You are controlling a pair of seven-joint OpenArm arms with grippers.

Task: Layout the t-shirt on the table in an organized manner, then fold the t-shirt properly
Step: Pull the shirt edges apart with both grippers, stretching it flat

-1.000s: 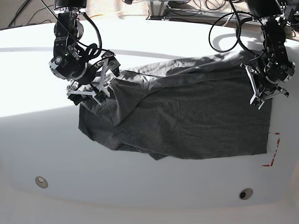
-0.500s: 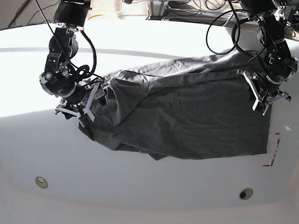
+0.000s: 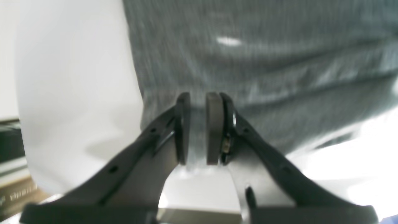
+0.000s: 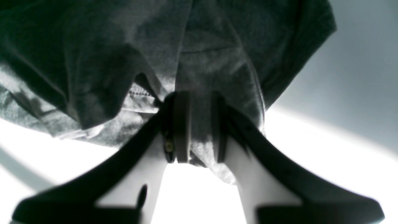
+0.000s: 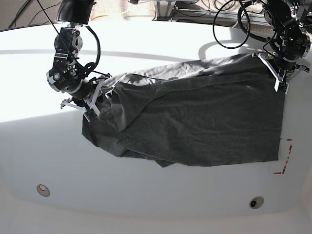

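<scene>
**Both grippers are over the shirt's far edge**

In the left wrist view we see our left gripper (image 3: pixel 198 129) low in the centre of the frame, its two dark pads drawn close with nothing caught between them. The shirt fills the upper right of the frame, blurred; the white table (image 3: pixel 71 93) fills the left.

In the right wrist view our right gripper (image 4: pixel 199 126) sits at the centre, its pads apart above the shirt (image 4: pixel 93 62). The cloth hangs in dark folds across the upper left and centre, with a stitched hem showing just left of the pads. The table (image 4: pixel 326 140) shows bright at the lower right.

In the base view the shirt (image 5: pixel 195 117) lies spread across the middle of the table (image 5: pixel 146 195), wrinkled, with a fold doubled over at its left side. Our right gripper (image 5: pixel 92 100) is over the shirt's upper left corner; our left gripper (image 5: pixel 282 75) is over the upper right corner. A red tape mark (image 5: pixel 285 156) sits just beside the shirt's lower right edge. Two grommet holes (image 5: pixel 43 189) lie near the bottom of the frame, well apart from the cloth.
</scene>
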